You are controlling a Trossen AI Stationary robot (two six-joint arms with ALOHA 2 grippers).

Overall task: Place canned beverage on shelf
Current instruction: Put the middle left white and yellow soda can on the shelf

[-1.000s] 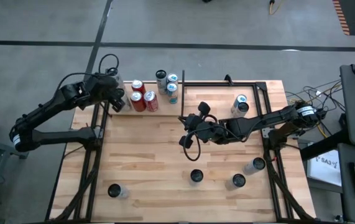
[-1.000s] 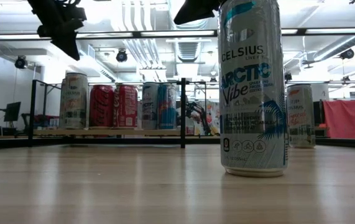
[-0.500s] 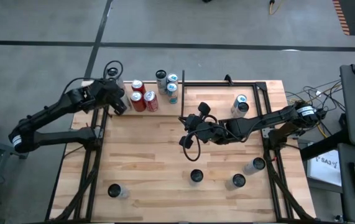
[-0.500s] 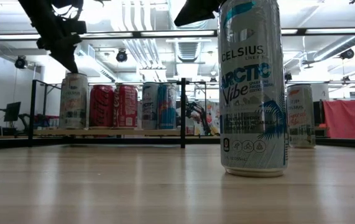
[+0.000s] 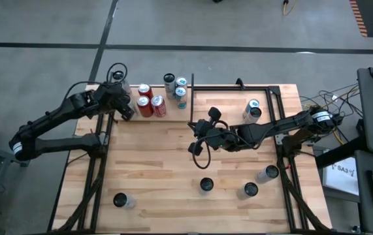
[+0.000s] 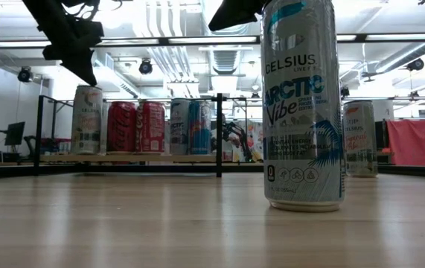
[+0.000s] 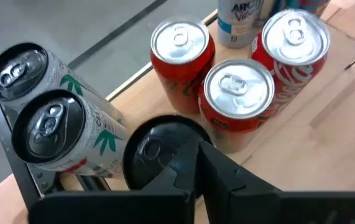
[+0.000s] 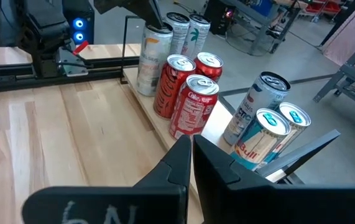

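Though hidden in the high view, two white cans [image 7: 53, 134] beside left gripper [image 7: 196, 165].

Wooden table [image 5: 166, 163]: six scattered cans. Shelf [image 8: 141, 106]: upright cans [image 5: 152, 104] clustered.

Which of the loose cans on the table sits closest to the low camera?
The silver-and-teal Celsius can. It fills the foreground of the low view, far larger than the cans lined up on the shelf behind.

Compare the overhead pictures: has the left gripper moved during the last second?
Yes. The left gripper has shifted slightly toward the table's near edge, ending beside the red cans, which stayed put.
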